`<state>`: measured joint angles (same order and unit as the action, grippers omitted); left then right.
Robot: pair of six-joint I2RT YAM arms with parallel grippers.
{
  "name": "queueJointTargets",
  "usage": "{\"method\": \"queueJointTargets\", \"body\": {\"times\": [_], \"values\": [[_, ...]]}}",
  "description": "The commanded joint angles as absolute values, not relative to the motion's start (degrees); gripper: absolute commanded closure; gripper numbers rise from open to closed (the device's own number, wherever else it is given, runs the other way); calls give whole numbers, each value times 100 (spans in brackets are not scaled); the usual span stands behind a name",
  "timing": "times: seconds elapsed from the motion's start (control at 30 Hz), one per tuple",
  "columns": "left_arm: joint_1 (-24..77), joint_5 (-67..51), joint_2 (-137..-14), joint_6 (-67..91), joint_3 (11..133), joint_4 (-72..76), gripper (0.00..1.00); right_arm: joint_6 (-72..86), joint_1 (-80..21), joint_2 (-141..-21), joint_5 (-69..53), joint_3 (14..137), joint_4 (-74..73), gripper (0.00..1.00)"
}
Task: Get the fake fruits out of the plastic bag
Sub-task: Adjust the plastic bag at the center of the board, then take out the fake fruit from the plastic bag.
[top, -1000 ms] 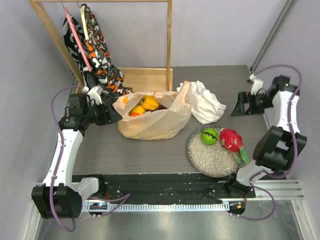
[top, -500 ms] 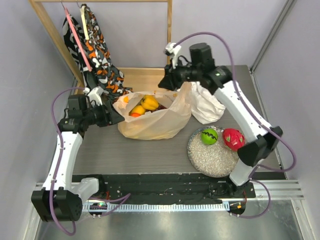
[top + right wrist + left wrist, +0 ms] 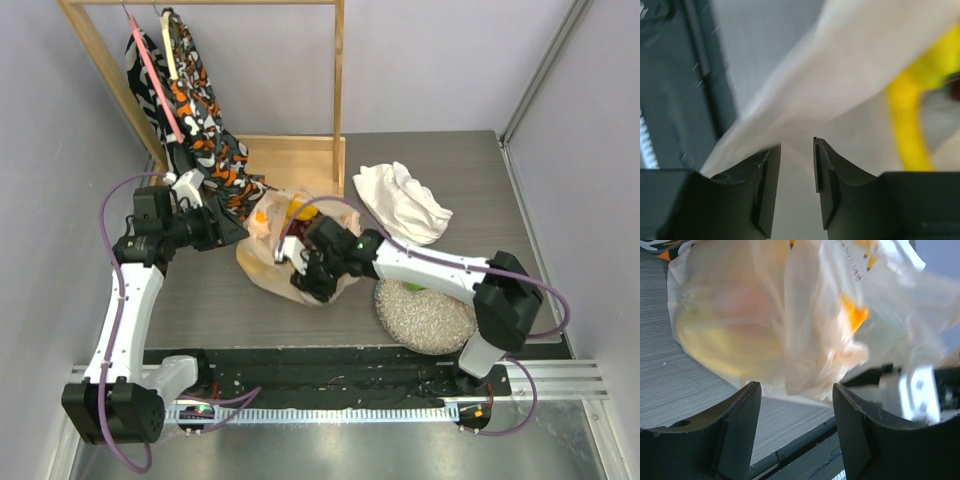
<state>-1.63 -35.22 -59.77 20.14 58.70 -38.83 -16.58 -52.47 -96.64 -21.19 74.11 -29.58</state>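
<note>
Across the middle of the table [image 3: 200, 300]: the plastic bag [image 3: 262, 268] is lying crumpled between the two grippers.
Left of the bag: the left gripper [image 3: 228, 230] is sitting against the bag's left edge. Its jaws are standing wide apart, with bunched film reaching just between the tips and no clamp showing.
Near side of the bag: the right gripper [image 3: 306, 272] is sweeping across the film, reaching in from the right. Its jaws are standing close together with a slim gap and film lying across it; whether they are pinching that film cannot be told.
Inside the bag: some of the fake fruits [image 3: 298, 208] are showing yellow through the film. How many are lying in there cannot be counted.
Right of the bag: the plate [image 3: 430, 322] is carrying a green sliver [image 3: 413, 287], probably the lime, under the right arm [image 3: 430, 265], which is hiding the plate's far rim.
Progress: seemingly under way, not finished. The yellow pieces, and whatever else the film is hiding, are still waiting to come out.
</note>
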Motion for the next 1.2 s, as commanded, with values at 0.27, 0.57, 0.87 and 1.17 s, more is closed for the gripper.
{"method": "queueJointTargets", "body": {"times": [0.27,0.57,0.87,1.17], "values": [[-193,-3445,-5572,1951,5502,-4008,38,-1952,-5160,-8973,-985,7573,-2540,44],[-185,-3366,-5537,1916,5546,-3946,37,-1548,-4422,-10221,-624,8682,-2338,32],[-185,-3340,-5467,1828,5590,-3973,37,-1871,-4096,-10864,-115,9107,-2478,29],[-193,-3357,-5484,1872,5546,-3797,36,-2918,-4087,-10275,-148,8121,-2733,30]]}}
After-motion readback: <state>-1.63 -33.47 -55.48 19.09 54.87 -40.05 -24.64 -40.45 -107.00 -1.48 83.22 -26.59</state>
